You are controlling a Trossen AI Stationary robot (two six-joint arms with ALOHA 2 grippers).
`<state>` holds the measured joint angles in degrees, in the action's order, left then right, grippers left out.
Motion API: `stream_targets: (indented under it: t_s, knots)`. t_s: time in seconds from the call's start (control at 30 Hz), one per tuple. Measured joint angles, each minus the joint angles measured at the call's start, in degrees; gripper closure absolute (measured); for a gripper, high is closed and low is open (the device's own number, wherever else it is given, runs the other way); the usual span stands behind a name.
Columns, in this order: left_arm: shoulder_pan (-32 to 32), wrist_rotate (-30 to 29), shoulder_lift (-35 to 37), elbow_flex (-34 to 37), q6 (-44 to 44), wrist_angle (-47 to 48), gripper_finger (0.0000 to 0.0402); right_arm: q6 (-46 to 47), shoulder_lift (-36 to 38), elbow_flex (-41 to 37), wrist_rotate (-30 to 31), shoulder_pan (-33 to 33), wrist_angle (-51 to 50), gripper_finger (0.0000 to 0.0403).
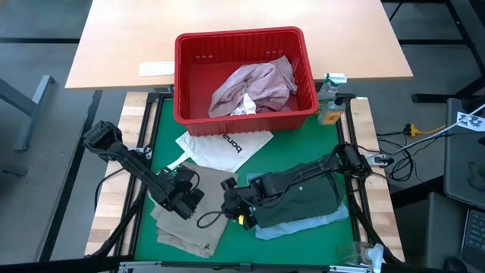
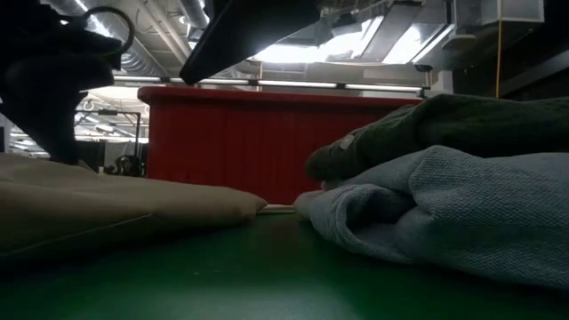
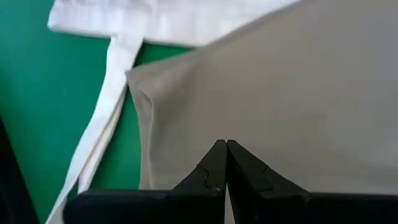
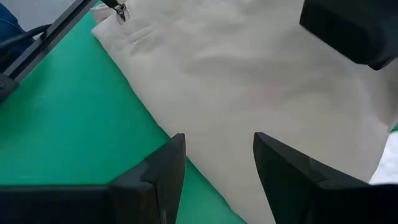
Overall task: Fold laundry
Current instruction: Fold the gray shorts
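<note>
A green-topped table [image 1: 144, 227] carries a red slotted plastic basket [image 1: 246, 114] holding mottled pink cloth [image 1: 254, 87], then a white lettered tote bag [image 1: 223, 145]. A dark grey-green garment [image 1: 307, 201] covers most of a light blue one [image 1: 299, 226]. The left pincer [image 3: 225, 152], pinched tight, presses the beige-khaki garment [image 1: 186, 231]; the right pincer [image 4: 219, 155] gapes empty above its edge.

Pale wooden desk [image 1: 227, 30] on grey floor [image 1: 38, 98] (bright ceiling lights [image 2: 293, 53] overhead)
</note>
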<state>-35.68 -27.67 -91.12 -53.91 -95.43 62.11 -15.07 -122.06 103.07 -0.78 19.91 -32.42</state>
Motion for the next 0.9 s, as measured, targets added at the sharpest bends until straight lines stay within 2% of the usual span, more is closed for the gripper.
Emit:
stream_targets:
  t_s: [0.17,0.3,0.37,0.47,0.63,0.9]
  knots:
    - [-1.2,4.3,0.2,-5.8,9.3,0.1,0.0399,0.0,0.0,0.0,-0.2,0.0,0.0,0.0215]
    - [-3.1,13.9,0.3,-11.4,16.1,-0.4,0.0399,0.0,0.0,0.0,-0.2,0.0,-0.1,0.0215]
    - [-4.6,18.6,0.3,-13.2,16.9,-1.0,0.0399,0.0,0.0,0.0,-0.2,0.0,-0.2,0.0215]
    - [-7.3,22.1,0.3,-13.7,16.6,-5.7,0.0399,0.0,0.0,0.0,-0.2,0.0,-0.2,0.0215]
    - [-11.7,22.7,0.3,-13.7,15.0,-9.3,0.0391,0.0,0.0,0.0,-0.2,0.0,-0.4,0.0215]
    - [-15.1,22.8,0.3,-13.7,13.0,-9.0,0.0316,0.0,0.0,0.0,-0.2,0.0,-0.4,0.0215]
